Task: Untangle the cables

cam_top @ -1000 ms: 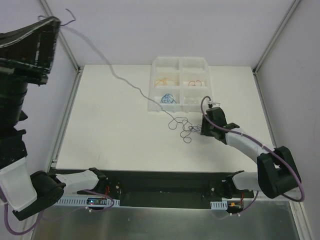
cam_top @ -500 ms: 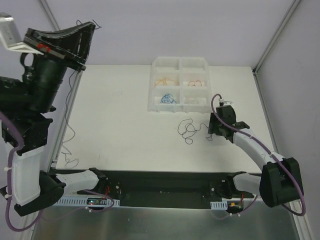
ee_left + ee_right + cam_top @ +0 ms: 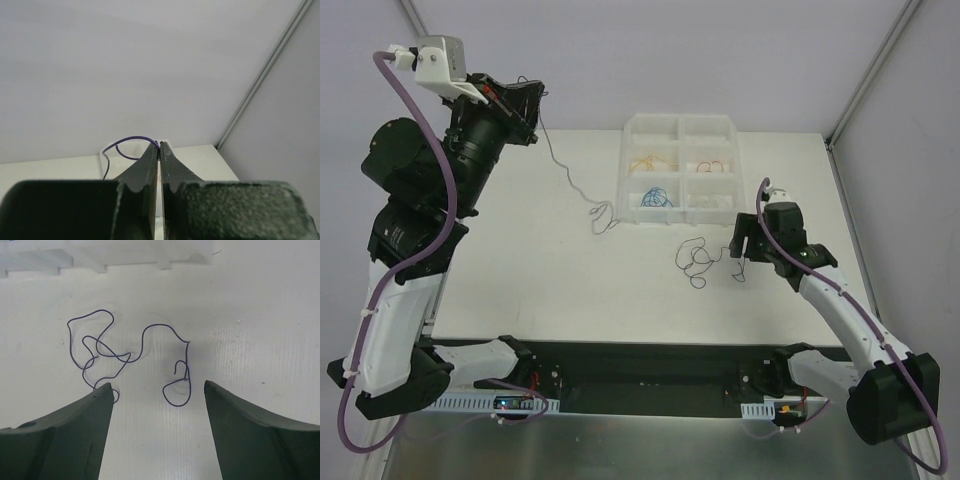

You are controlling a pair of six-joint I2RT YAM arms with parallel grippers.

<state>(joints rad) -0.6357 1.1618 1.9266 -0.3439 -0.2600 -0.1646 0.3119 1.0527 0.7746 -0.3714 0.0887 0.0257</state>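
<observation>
The left end effector was raised in the upper left of the overhead view, clenched on the long purple cable. In the left wrist view its jaws met tip to tip, with the wire arching out to the left just above them. From that grip the cable ran down and to the right. Its lower end lay curled on the tabletop, just beside the lower left corner of the tray.

The right end effector sat right of centre, low over the tabletop, released and holding nothing. The curled purple cable lay flat just to its left. In the right wrist view its loops filled the middle of the frame, above and between the spread fingers. One small loop lay right at the left-hand fingertip; whether it touched could not be told.

In the tray, the orange cable lay in the middle left compartment, the red cable in the middle right, and the blue cable in the lower left.
</observation>
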